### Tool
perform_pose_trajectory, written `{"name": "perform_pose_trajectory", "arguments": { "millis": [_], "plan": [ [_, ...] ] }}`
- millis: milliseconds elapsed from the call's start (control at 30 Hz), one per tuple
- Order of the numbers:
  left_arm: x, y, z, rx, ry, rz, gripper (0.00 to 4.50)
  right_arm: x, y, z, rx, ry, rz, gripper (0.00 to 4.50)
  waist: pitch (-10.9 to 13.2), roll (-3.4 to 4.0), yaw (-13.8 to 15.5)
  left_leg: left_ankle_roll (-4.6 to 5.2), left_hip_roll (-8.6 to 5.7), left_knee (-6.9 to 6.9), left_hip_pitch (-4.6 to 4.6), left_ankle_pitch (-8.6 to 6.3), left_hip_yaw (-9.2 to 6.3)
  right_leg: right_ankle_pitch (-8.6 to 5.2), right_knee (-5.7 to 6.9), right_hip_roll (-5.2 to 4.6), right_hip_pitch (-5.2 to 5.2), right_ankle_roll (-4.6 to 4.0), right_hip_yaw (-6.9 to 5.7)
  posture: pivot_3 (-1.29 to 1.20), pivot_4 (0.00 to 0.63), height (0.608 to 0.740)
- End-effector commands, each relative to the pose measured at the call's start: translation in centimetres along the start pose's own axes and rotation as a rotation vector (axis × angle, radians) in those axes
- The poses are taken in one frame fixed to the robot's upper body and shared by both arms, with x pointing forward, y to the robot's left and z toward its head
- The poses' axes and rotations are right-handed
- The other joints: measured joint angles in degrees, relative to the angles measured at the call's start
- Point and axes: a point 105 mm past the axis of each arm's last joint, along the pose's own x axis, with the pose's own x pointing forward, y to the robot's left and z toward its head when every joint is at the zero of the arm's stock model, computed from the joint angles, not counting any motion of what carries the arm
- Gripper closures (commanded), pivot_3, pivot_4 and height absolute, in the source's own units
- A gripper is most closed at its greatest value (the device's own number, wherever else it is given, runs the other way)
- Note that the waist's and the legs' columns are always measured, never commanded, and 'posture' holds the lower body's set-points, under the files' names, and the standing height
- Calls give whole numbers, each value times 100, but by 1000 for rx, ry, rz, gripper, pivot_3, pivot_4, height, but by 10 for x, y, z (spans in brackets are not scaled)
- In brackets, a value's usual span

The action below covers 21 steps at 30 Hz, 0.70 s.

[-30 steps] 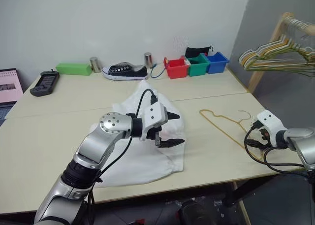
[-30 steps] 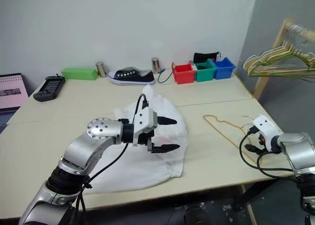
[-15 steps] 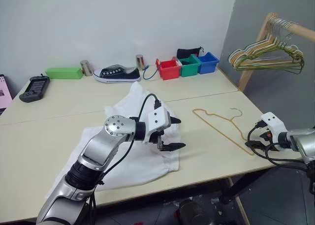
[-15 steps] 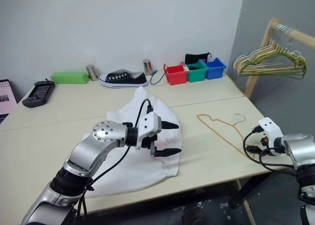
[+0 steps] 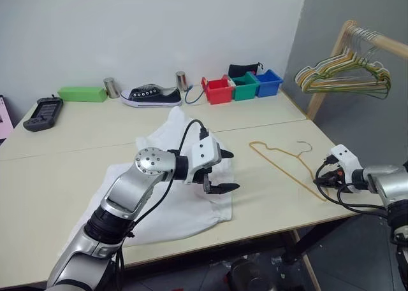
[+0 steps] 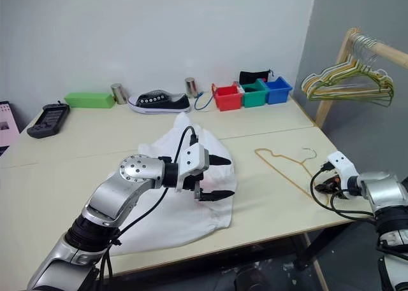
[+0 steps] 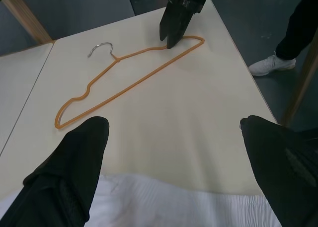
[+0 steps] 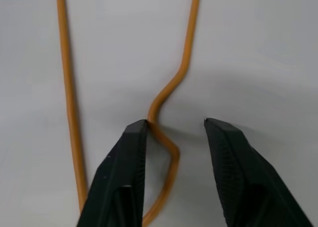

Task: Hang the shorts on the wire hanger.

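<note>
The white shorts [image 5: 162,138] lie spread and crumpled on the near middle of the table. My left gripper [image 5: 233,171] hovers open over their right edge, pointing right with nothing between its fingers. The thin golden wire hanger [image 7: 144,52] lies flat on the table to the right of the shorts, with its silvery hook toward the far side. My right gripper [image 8: 174,123] is down at the hanger's near right corner, close to the table's edge. Its fingers stand a little apart around the kinked wire [image 8: 69,88], and one fingertip [image 8: 134,132] touches it.
A wooden rack with a bunch of coloured hangers [image 5: 344,74] stands past the table's right end. Along the back edge sit red, green and blue bins [image 5: 218,89], a black shoe [image 5: 152,95], a green box [image 5: 81,94] and a black device [image 5: 43,113]. A person's shoe [image 7: 271,65] is on the floor beyond the table.
The camera has swung to the right. My right gripper has moved down and in onto the hanger's near corner, and its fingers have narrowed around the wire. The left arm has stayed put.
</note>
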Motion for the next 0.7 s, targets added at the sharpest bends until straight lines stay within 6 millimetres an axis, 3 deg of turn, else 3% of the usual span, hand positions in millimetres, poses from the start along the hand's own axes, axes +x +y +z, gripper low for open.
{"name": "perform_pose_trajectory", "arguments": {
  "millis": [33,167,233,367,500,600,700],
  "plan": [
    [-9,12,11,46,-18,49,0,8,7,-5,-9,22,39,3575,0,0,1,0,0,0,2,0,-1,0,0,0,2,0,0,-291,29,740],
    [-16,19,9,37,-13,83,0,0,2,7,-86,-18,3,4487,0,1,7,14,-1,0,4,9,0,0,0,0,5,1,1,-293,23,740],
    [-23,27,6,30,-3,118,0,-8,-3,26,-225,-68,-67,4487,2,4,7,23,-1,0,4,14,1,1,0,0,4,2,2,-296,23,740],
    [-45,63,2,7,0,259,0,-30,-10,78,-502,-203,-254,4487,21,34,8,23,-10,-4,1,14,9,3,4,-6,-7,6,9,-302,20,740],
    [-72,95,0,-8,4,364,0,-44,7,127,-695,-376,-364,4487,22,39,-1,24,-12,-8,-2,15,9,4,5,-7,-12,7,9,-305,19,740],
    [-92,116,9,-14,-8,392,0,-56,30,165,-979,-514,-486,4487,21,41,3,25,-9,-16,-25,16,14,11,10,-5,-43,20,11,-302,19,740],
    [-104,128,18,-38,-36,384,0,-64,48,187,-1170,-621,-560,4487,21,44,43,25,-11,-19,-54,16,10,29,13,-5,-65,51,9,-289,14,740]
  ]
}}
